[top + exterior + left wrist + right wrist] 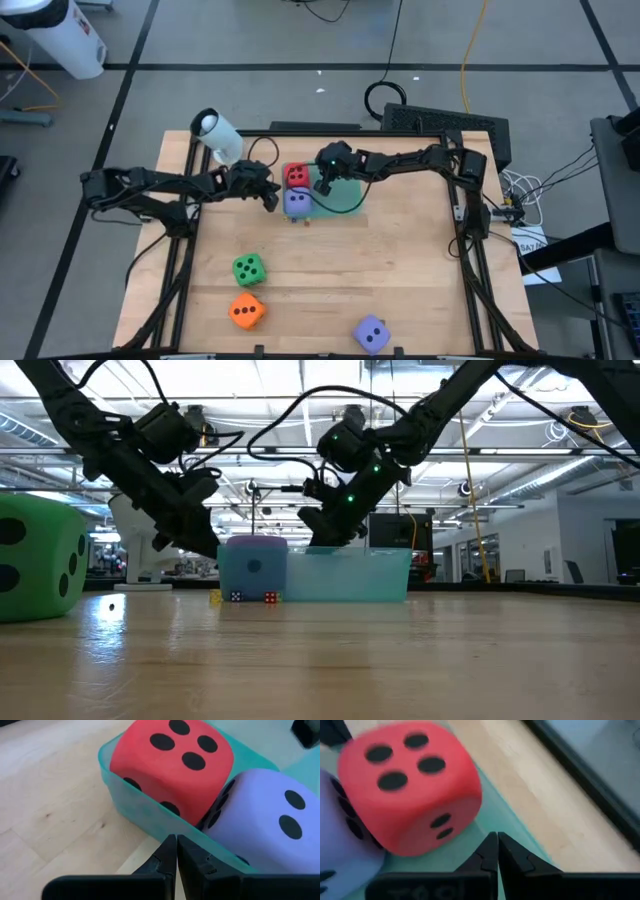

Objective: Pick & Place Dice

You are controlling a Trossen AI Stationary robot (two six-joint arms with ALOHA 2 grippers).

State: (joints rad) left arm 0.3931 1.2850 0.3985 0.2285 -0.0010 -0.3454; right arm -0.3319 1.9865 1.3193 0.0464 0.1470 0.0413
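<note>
A red die point(297, 177) and a purple-blue die point(298, 204) sit side by side in the flat teal tray point(346, 196) at the table's far middle. My left gripper point(272, 198) is shut, its tips point(176, 844) just outside the tray's left wall point(145, 812) beside these two dice. My right gripper point(322, 183) is shut too and hangs over the tray floor point(496, 812) next to the red die point(410, 785). A green die point(249, 268), an orange die point(247, 311) and a second purple-blue die point(371, 334) lie on the near part of the table. My left gripper's shut fingertips point(169, 845) stand slanting down at the outer side of the tray's wall; I cannot tell whether they touch it. My right gripper shows no touch with the red die or the tray.
A white cylinder-shaped device point(217, 135) stands at the far left corner, and a black slab point(450, 125) lies beyond the far edge. Black rails frame the table's left and right sides. Tiny dice point(252, 597) lie on the wood in front of the tray.
</note>
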